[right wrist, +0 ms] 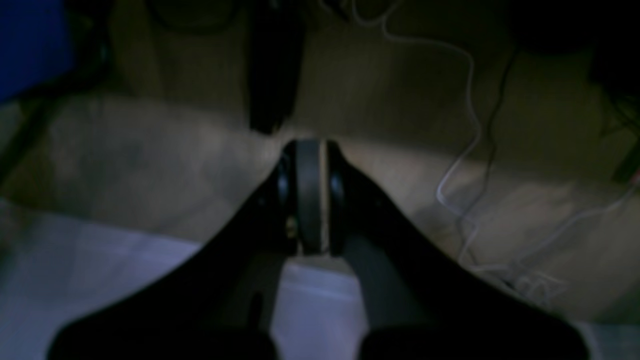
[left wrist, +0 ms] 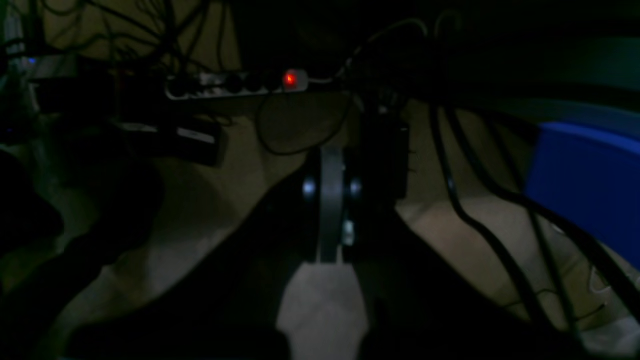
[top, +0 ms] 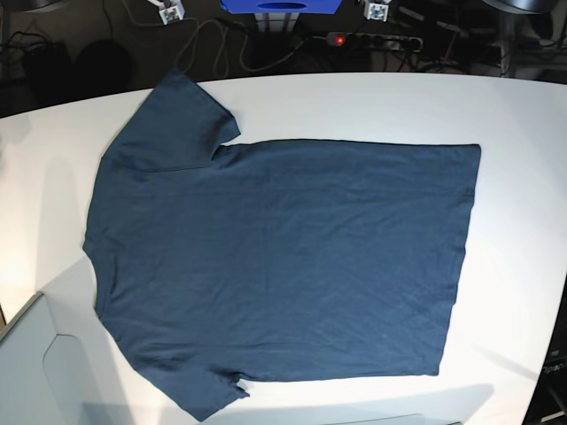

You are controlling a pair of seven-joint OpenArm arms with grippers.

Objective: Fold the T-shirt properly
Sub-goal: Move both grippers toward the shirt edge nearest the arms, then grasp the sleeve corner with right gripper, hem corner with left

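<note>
base – T-shirt (top: 283, 266) navy, spread flat – lightly wrinkled, sleeves left

The T-shirt (top: 283, 266) is spread flat across most of the white table (top: 523, 177), with bare margins left at 3 o'clock, along 12 o'clock and at 9 o'clock. Nothing upright is seen on the tabletop. Beyond the far edge at 12 o'clock, passage is cluttered by cables (top: 213, 44), a power strip (top: 372, 40) and a blue bin (top: 279, 5).
</note>
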